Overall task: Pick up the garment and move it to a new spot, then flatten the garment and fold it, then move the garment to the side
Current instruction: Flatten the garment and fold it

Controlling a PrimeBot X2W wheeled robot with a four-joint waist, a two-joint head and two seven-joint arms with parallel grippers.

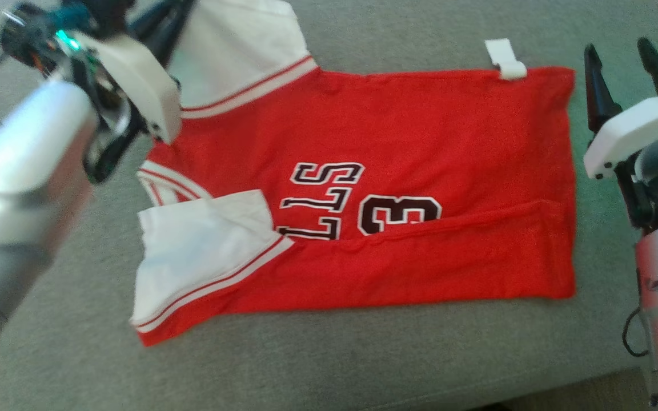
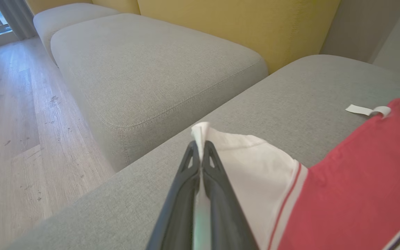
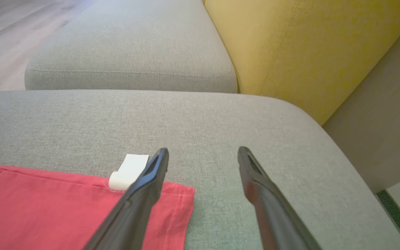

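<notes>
garment [image 1: 397, 171] sleeve pinched in left fingers [image 2: 221, 184]; right fingers [image 3: 262, 187] wide, at hem corner

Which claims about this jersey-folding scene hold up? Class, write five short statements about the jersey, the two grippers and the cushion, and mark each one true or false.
1. The left gripper is shut on the white sleeve of the jersey. True.
2. The right gripper is clamped on the jersey's hem. False: its jaws stand open and hold nothing.
3. The jersey lies on a grey cushion. True.
4. The jersey's body is blue. False: it is red, with white sleeves.
5. A white tag sticks out at the jersey's edge. True.
</notes>
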